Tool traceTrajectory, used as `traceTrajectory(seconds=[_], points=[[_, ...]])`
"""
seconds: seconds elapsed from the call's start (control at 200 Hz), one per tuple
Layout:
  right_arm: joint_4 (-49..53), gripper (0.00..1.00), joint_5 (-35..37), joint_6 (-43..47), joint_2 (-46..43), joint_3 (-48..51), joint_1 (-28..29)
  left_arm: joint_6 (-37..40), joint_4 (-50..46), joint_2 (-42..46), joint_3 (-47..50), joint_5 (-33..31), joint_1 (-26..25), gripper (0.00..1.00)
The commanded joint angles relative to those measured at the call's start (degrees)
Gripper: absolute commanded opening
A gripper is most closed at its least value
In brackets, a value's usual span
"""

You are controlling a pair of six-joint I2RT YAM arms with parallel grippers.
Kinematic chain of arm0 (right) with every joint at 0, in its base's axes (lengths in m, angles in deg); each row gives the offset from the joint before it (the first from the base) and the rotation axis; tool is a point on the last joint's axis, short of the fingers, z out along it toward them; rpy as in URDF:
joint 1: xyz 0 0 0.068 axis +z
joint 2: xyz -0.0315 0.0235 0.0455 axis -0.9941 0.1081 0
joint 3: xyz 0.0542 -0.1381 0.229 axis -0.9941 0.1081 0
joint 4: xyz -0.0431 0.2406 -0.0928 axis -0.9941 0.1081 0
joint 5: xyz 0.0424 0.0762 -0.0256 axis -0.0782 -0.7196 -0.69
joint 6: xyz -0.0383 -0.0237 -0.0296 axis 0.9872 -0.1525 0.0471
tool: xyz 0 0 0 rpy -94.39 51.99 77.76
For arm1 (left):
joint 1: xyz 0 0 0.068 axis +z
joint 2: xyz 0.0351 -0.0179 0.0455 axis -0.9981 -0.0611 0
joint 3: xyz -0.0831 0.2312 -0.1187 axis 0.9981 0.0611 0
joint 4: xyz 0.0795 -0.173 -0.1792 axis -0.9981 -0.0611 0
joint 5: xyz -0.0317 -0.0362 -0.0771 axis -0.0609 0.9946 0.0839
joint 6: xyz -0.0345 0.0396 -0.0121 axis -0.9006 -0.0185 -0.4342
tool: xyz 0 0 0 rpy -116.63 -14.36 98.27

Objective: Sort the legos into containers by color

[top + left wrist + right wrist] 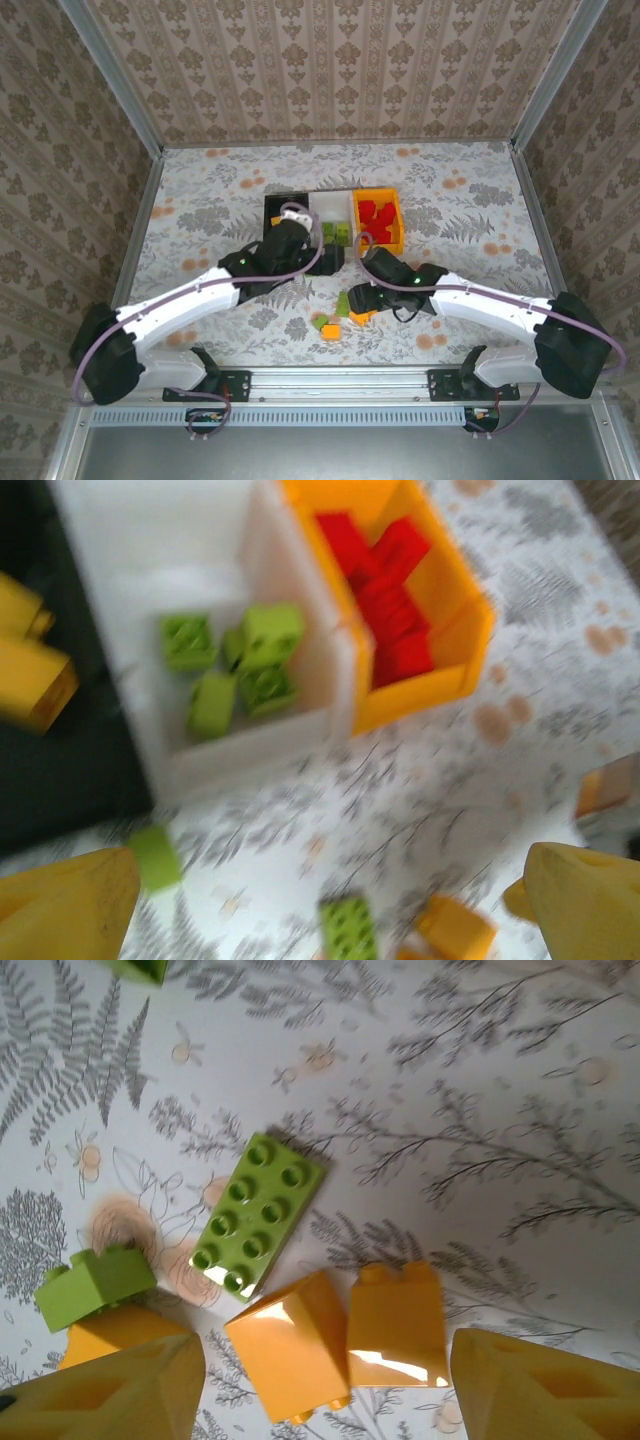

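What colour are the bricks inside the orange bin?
Red bricks, clearest in the left wrist view.

Motion blur smears the left wrist view, where the left edge cuts the black bin [60, 770]; from above, the left arm [200, 295] hides most of it. The right wrist view's top edge clips a green brick [140, 968], and a pincer finger [110, 1390] covers part of an orange brick [112, 1330].

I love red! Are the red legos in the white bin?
No, the red legos sit in the orange bin; the white bin holds green legos.
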Motion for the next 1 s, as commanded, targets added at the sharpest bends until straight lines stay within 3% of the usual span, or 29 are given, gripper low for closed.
traceTrajectory(seconds=[0.0, 0.115, 0.345, 0.515, 0.81, 0.995], points=[[0.41, 0.64, 2.08, 4.43, 3.39, -3.65, 1.98, -5.09, -3.23, 7.01, 4.72, -3.24, 0.44, 1.00], [2.18, 0.61, 2.78, 6.23, 8.93, -6.37, 2.89, -6.48, -6.74, 13.41, 8.05, -4.85, 0.94, 1.00], [4.46, 0.65, 4.24, 8.54, 14.83, -8.53, 5.09, -7.15, -11.95, 20.76, 10.97, -6.60, 3.51, 1.00], [9.81, 0.60, 6.93, 8.77, 16.70, -9.44, 6.40, -7.32, -12.86, 22.19, 12.08, -5.96, 5.39, 1.00], [9.32, 0.44, 6.35, 8.76, 17.77, -9.56, 6.97, -6.97, -12.58, 21.85, 12.36, -4.99, 6.61, 1.00], [9.12, 0.43, 6.41, 8.71, 18.56, -9.79, 7.15, -6.78, -13.11, 21.82, 12.35, -4.85, 6.89, 1.00]])
